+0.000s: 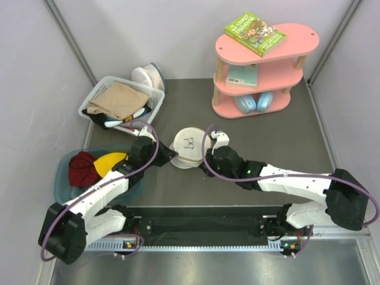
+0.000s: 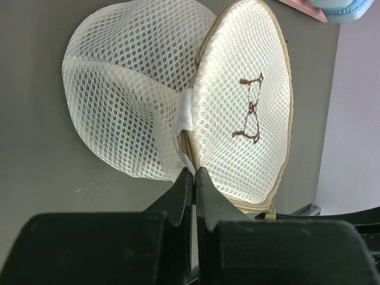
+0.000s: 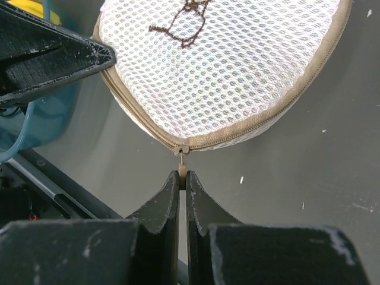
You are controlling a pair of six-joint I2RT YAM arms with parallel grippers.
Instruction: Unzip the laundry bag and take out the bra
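**Now: both grippers pinch the bag**

The laundry bag (image 1: 189, 147) lies between the arms. The right gripper (image 3: 182, 174) is clamped on the zipper pull (image 3: 182, 167), with the bag straight ahead. The left gripper (image 2: 194, 171) pinches the opposite seam.

Colours: laundry bag (image 2: 148, 89) is cream-white honeycomb mesh w/ tan zip rim, brown stitched outline mark on one half, white tab at seam. Its zip pull (image 3: 182, 159) is tan. Both left gripper (image 2: 194, 173) & right gripper (image 3: 183, 176) are black. The table (image 1: 249, 130) is dk grey. Pink shelf (image 1: 303, 35); on top, book (image 1: 254, 32) w/ mostly green cover; lt-blue headphones (image 1: 254, 102) at bottom. White slatted basket (image 1: 95, 101) w/ tan cloth (image 1: 119, 98). Teal bin (image 1: 62, 181) w/ red cloth (image 1: 82, 168) & yellow item (image 1: 111, 159).
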